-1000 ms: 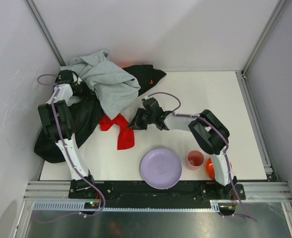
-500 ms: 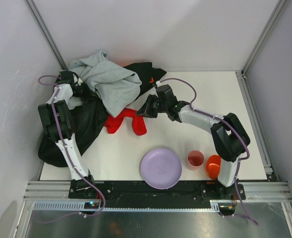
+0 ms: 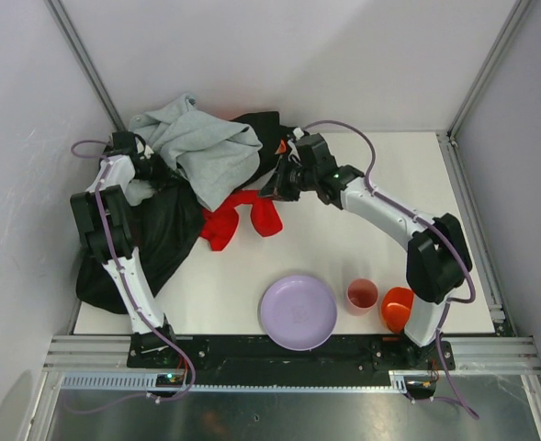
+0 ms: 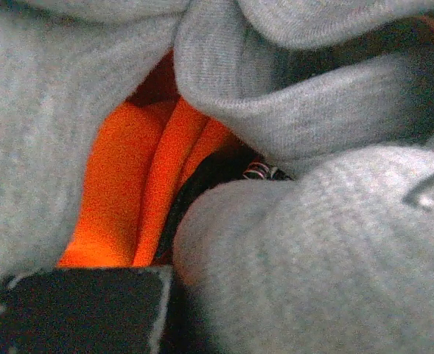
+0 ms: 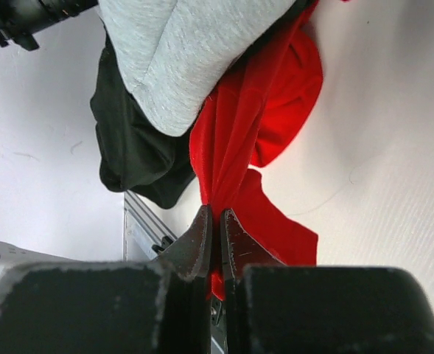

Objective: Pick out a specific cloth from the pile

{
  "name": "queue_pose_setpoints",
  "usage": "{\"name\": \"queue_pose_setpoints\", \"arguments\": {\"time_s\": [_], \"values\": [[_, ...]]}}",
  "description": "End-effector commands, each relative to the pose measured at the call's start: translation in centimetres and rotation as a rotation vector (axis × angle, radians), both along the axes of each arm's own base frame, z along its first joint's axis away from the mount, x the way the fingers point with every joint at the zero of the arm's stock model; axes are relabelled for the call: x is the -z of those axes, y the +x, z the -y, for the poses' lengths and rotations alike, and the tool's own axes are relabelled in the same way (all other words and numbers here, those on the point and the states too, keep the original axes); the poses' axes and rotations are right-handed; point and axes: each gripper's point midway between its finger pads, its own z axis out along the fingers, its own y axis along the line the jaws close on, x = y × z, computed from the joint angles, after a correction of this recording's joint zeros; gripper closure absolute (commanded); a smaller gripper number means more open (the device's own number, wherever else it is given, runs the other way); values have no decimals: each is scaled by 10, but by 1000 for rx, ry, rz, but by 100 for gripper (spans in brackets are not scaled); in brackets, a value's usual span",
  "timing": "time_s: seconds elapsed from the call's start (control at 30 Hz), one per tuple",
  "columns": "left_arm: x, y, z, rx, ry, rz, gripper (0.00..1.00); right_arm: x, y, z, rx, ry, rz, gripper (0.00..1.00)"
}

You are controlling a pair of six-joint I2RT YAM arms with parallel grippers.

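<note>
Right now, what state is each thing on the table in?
Red cloth, crumpled, partly under the gray sweatshirt.
Right gripper, shut on the red cloth.
Left gripper, buried in the gray sweatshirt; shut.
Black garment, heaped under the sweatshirt.
Plate, bare.
Cup, upright.

Cloth (image 5: 253, 125), just below gray sweatshirt (image 3: 201, 152): soft red fabric, matt, smooth, loose folds. Sweatshirt itself: thick knit, fine ribbed texture close up, matt. Black garment (image 3: 151, 239) left of sweatshirt: thin limp cloth, matt. Orange garment (image 4: 128, 184) under sweatshirt: smooth fabric, faint sheen. Right gripper (image 5: 216, 221): black plastic, matt. Desk (image 3: 389, 184) right of sweatshirt: white, matt, fine grain. Plate (image 3: 298, 312) & cup (image 3: 363, 295), nearer than sweatshirt: smooth plastic, slight gloss.
</note>
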Motion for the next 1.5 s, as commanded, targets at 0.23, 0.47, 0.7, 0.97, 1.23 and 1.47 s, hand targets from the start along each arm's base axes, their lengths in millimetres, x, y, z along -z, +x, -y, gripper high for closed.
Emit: {"name": "queue_pose_setpoints", "arguments": {"time_s": [0.23,0.47,0.7,0.97,1.23,1.47], "values": [[12,-3,-49,-99,141,-28,99,-164,3,77,98,110,309,100],[12,-4,-51,-103,142,-27,99,-206,5,135,218,114,399,100],[12,-4,-53,-107,141,-28,99,-238,2,190,338,104,482,100],[11,-4,-53,-107,141,-26,99,-221,5,202,349,63,457,100],[11,-4,-54,-107,142,-25,99,-124,18,222,406,-139,308,100],[10,-4,-53,-106,136,-23,99,-18,6,279,528,-348,68,89]]}}
